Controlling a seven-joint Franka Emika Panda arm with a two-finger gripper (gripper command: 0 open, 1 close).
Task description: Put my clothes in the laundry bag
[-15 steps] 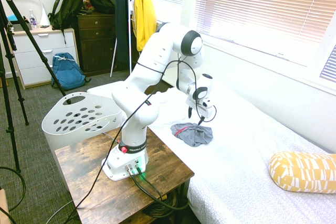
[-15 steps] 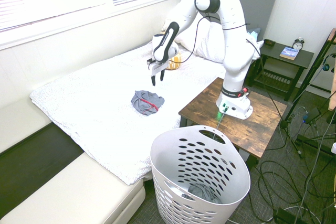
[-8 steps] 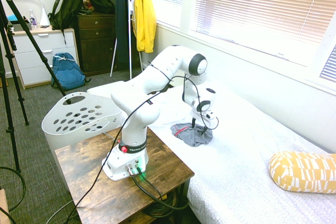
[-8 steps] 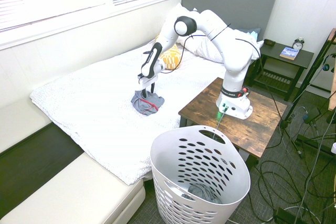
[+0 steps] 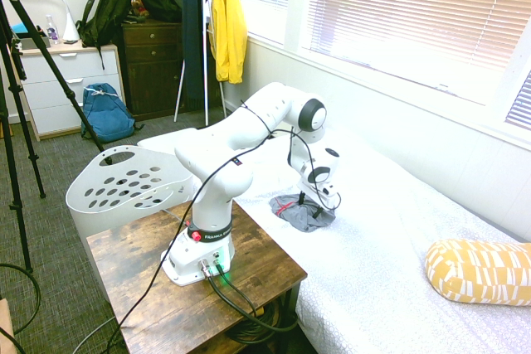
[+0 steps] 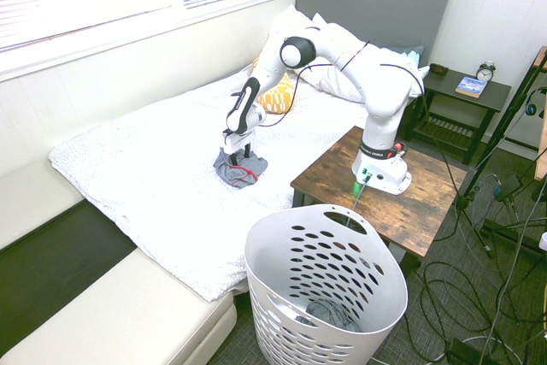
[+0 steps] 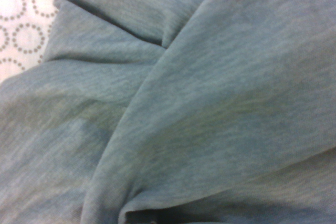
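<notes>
The clothes (image 5: pixel 292 215) are a small crumpled dark-grey garment with red trim, lying on the white bed near its edge by the side table; they also show as clothes (image 6: pixel 241 172) in the second exterior view. My gripper (image 5: pixel 309 205) (image 6: pixel 239 156) points straight down with its open fingers pressed into the top of the garment. Grey folded fabric (image 7: pixel 184 103) fills nearly all of the wrist view. The laundry bag (image 5: pixel 124 192) is a white holed basket standing on the floor beside the side table, seen closest in the second exterior view as the laundry bag (image 6: pixel 316 335).
A wooden side table (image 5: pixel 141 288) stands beside the bed. A yellow patterned pillow (image 5: pixel 477 269) lies further along the bed. Some grey cloth (image 6: pixel 329 314) lies in the basket's bottom. A yellow jacket (image 5: pixel 228 18) hangs and a blue backpack (image 5: pixel 106 112) sits across the room.
The arm has folded downward, bringing the gripper from hanging above the garment down onto it. The jaws have stayed open and the garment has not moved.
</notes>
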